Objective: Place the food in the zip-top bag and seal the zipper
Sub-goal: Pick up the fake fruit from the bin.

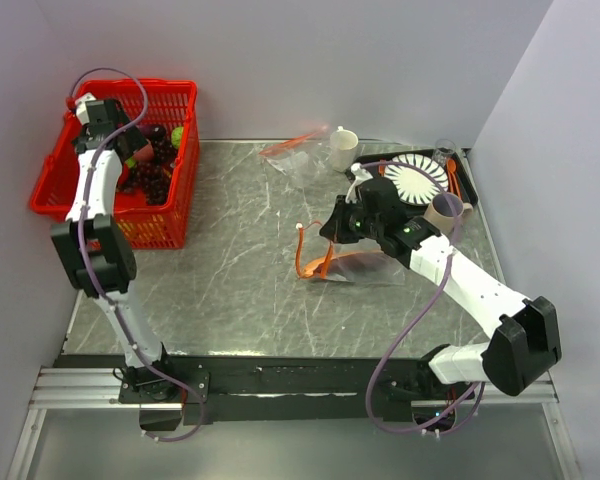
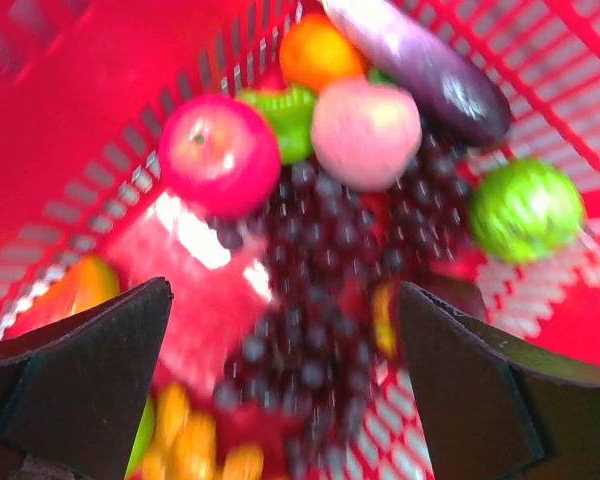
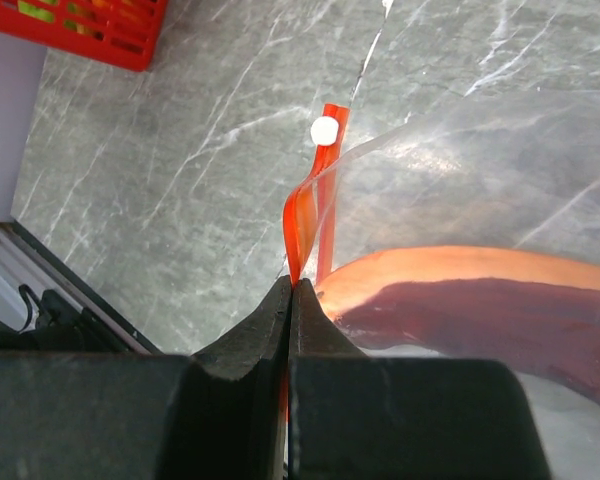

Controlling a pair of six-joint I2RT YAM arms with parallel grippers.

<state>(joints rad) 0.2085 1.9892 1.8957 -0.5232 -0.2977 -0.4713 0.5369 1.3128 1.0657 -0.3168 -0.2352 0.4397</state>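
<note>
My left gripper (image 2: pixel 283 300) hangs open inside the red basket (image 1: pixel 55 165), with its jaws to either side of the dark purple grape bunch (image 2: pixel 330 250) and apart from it. The red round fruit (image 2: pixel 218 152) lies just beyond, to the left. On the table lies the clear zip-top bag (image 1: pixel 368 264). My right gripper (image 3: pixel 293 287) is shut on its orange-red zipper (image 3: pixel 302 215), pinching the strip and holding it up. The orange-brown curved piece (image 3: pixel 480 280) lies inside the bag.
In the basket are also a pink peach (image 2: pixel 365 132), a purple eggplant (image 2: pixel 420 65), an orange (image 2: pixel 320 50) and a green fruit (image 2: pixel 525 208). A second clear bag (image 1: pixel 295 150), a white cup (image 1: pixel 343 148) and a white plate (image 1: pixel 417 178) stand at the back right.
</note>
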